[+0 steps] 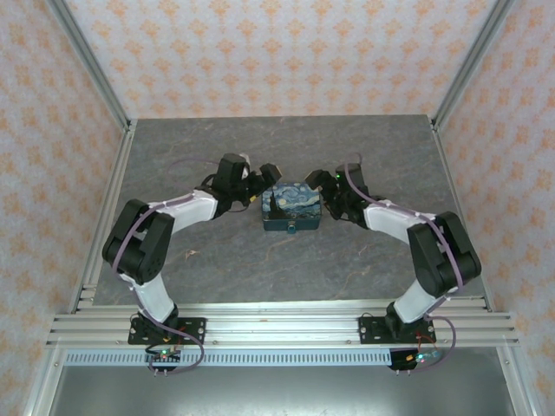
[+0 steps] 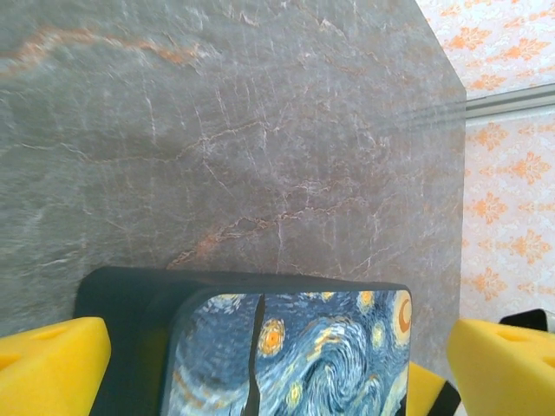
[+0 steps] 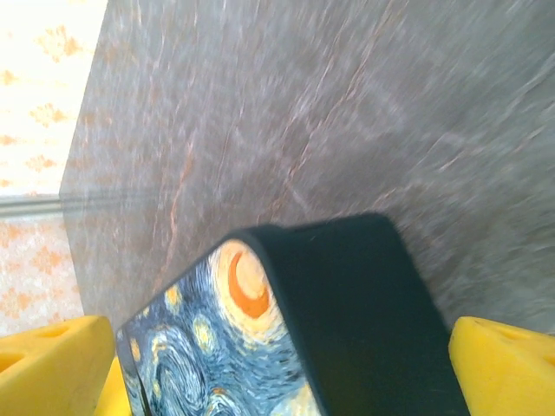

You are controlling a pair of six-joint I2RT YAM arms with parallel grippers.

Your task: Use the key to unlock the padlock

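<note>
A box [image 1: 292,208] with a swirling blue-and-yellow night-sky picture on its lid and dark teal walls sits mid-table. Neither padlock nor key can be made out; a small pale spot [image 1: 293,227] on the box's near wall is too small to identify. My left gripper [image 1: 260,188] is at the box's left end, open. In the left wrist view its yellow fingers [image 2: 52,364] stand wide apart with the box lid [image 2: 329,355] between them. My right gripper [image 1: 326,185] is at the box's right end, open, its yellow fingers [image 3: 503,368] straddling the box corner [image 3: 347,303].
The grey marbled table [image 1: 286,147] stretches free behind the box and to both sides. Patterned walls with aluminium posts [image 1: 91,61] enclose it. A rail frame [image 1: 277,329] runs along the near edge by the arm bases.
</note>
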